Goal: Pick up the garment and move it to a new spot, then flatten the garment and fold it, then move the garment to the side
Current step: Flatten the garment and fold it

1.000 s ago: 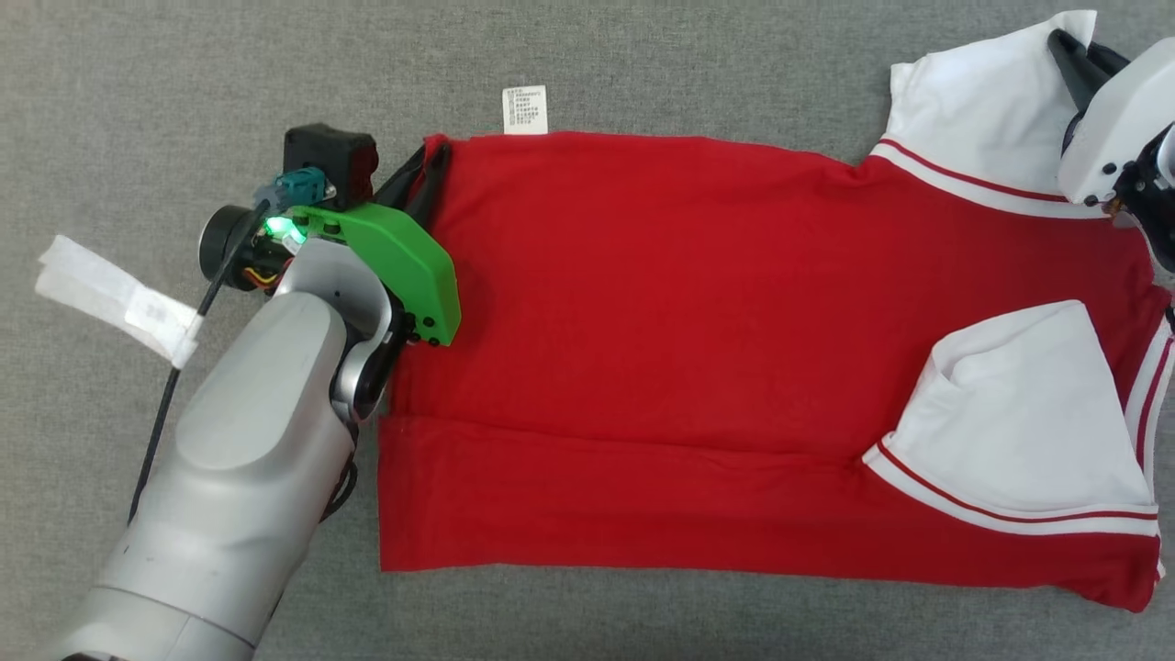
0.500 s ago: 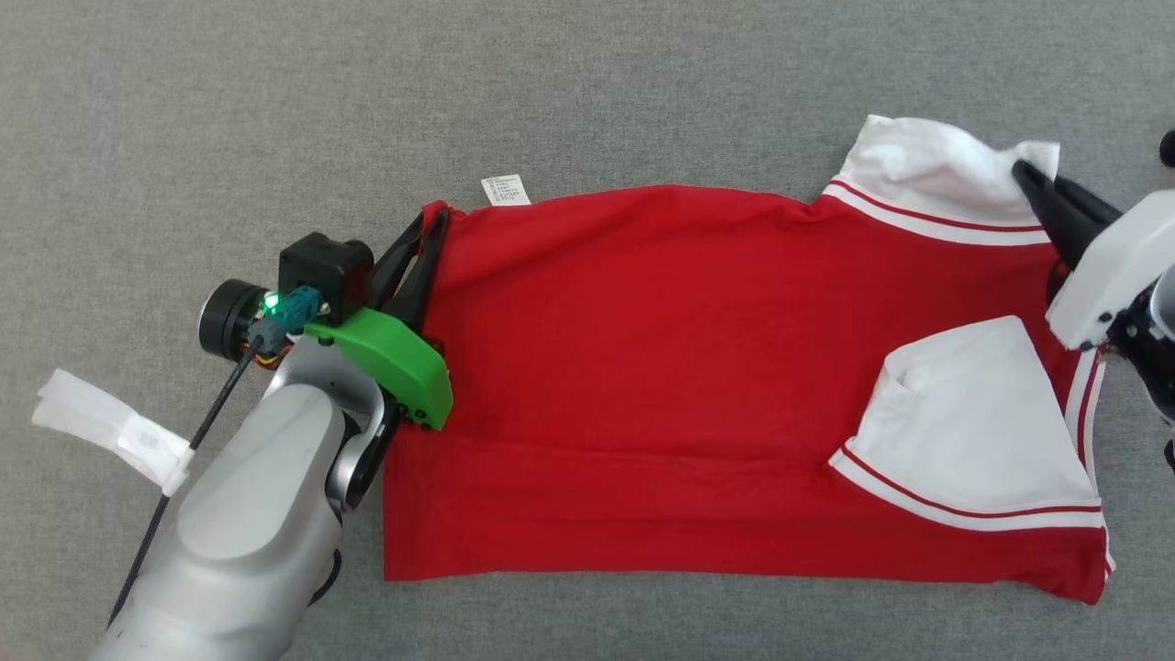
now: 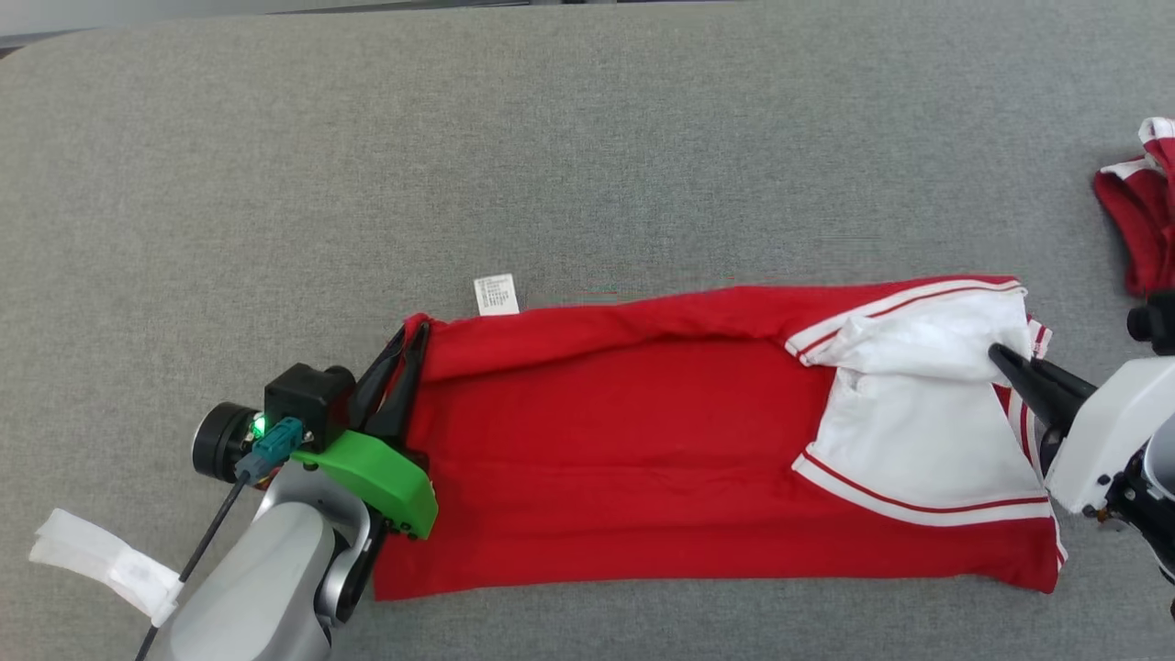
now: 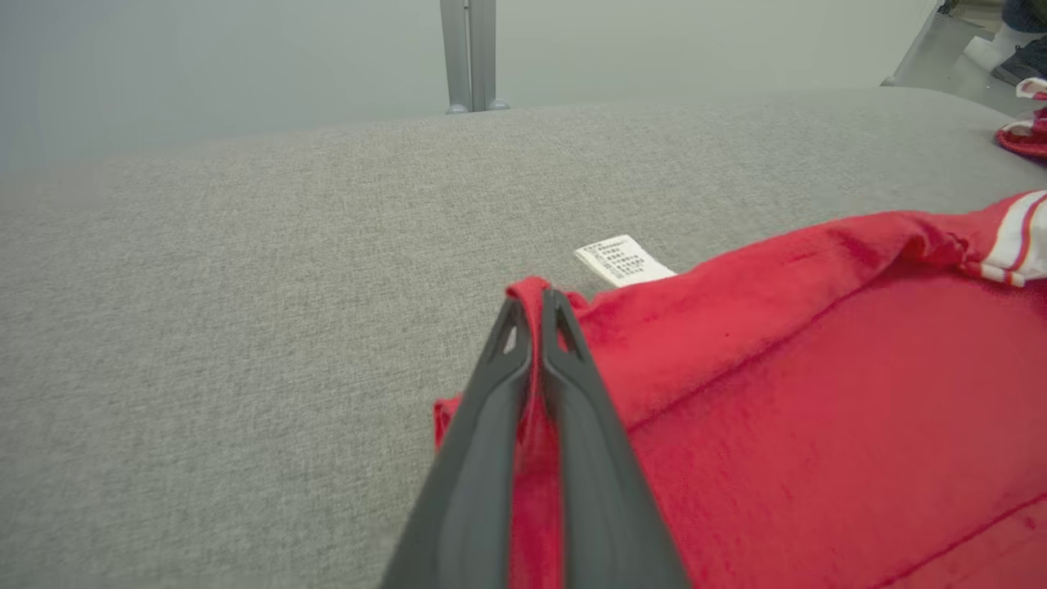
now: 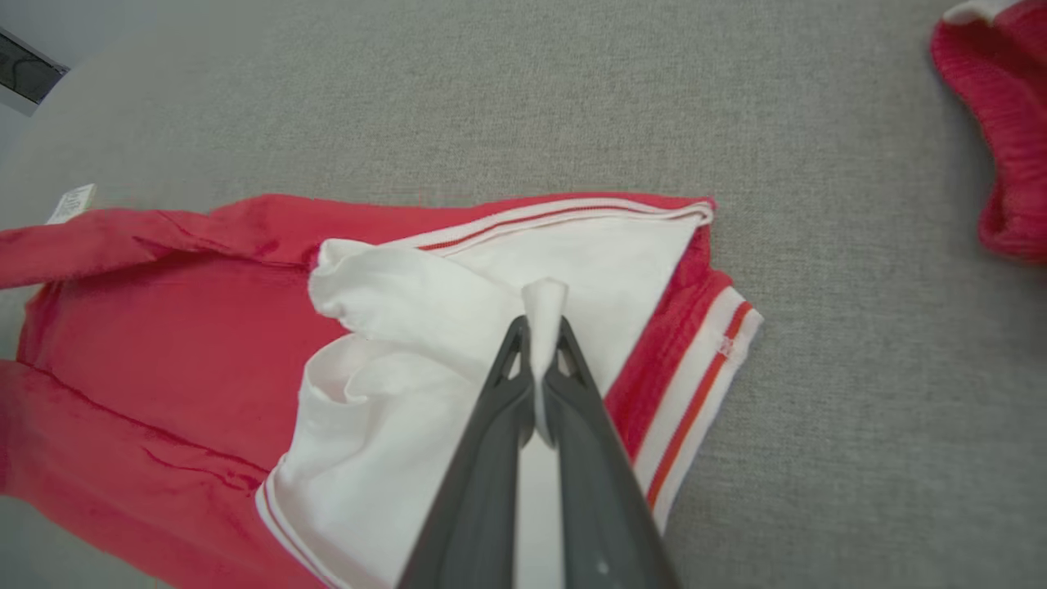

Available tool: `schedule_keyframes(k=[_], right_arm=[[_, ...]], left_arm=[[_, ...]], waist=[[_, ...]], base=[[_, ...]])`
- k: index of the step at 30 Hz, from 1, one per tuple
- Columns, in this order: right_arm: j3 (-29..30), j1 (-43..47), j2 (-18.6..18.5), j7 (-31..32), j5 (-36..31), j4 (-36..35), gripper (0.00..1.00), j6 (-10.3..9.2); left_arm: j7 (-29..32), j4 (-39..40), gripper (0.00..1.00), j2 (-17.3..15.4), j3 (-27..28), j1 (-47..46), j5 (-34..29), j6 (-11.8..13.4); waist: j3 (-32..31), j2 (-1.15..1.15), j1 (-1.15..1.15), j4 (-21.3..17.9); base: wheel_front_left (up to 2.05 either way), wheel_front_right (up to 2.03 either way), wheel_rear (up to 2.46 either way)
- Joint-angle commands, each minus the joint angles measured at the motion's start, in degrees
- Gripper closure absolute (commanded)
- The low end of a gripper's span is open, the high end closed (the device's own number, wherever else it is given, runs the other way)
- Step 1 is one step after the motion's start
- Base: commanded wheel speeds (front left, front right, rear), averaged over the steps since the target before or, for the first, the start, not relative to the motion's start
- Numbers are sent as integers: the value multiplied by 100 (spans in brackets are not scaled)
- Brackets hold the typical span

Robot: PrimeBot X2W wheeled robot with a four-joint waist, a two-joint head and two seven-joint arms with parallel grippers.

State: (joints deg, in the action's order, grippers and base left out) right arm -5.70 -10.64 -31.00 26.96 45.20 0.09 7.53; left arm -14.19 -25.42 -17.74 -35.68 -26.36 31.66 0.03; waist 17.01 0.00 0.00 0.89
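Pinching one end corner of the red T-shirt [image 3: 624,459], my left gripper [image 3: 410,338] has its jaws closed on cloth just beside the white care label [image 3: 496,295]. The shirt lies lengthwise on the grey padded surface [image 3: 551,138], its far long edge doubled over. At the other end my right gripper [image 3: 999,354] is clamped on a peak of the white sleeve [image 3: 918,386], and a second red garment [image 3: 1143,220] lies well apart at the right edge.
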Motion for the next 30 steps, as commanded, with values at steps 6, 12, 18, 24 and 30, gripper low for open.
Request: schedule_keyframes(k=[6,12,18,24,30], right_arm=[[251,543,180,301,-35,-441,100,-9],[427,1042,415,675,55,-943,100,-8],[511,1449,631,974,26,-1121,100,-7],[400,1715,734,1337,-143,-981,81,-7],[627,1701,861,1291,-267,-1037,0,-7]], left_arm=[[-74,55,100,-47,117,228,-30,72],[-100,11,100,-29,222,319,-138,48],[-101,-51,78,71,371,472,-170,-41],[-102,-112,0,180,610,670,-212,-105],[-103,119,0,360,1094,1002,-251,-132]], waist=[[-156,0,0,-86],[-218,0,0,-96],[-263,0,0,-115],[-335,0,0,-127],[-476,0,0,-130]], base=[[0,0,0],[0,0,0],[0,0,0],[0,0,0],[0,0,0]])
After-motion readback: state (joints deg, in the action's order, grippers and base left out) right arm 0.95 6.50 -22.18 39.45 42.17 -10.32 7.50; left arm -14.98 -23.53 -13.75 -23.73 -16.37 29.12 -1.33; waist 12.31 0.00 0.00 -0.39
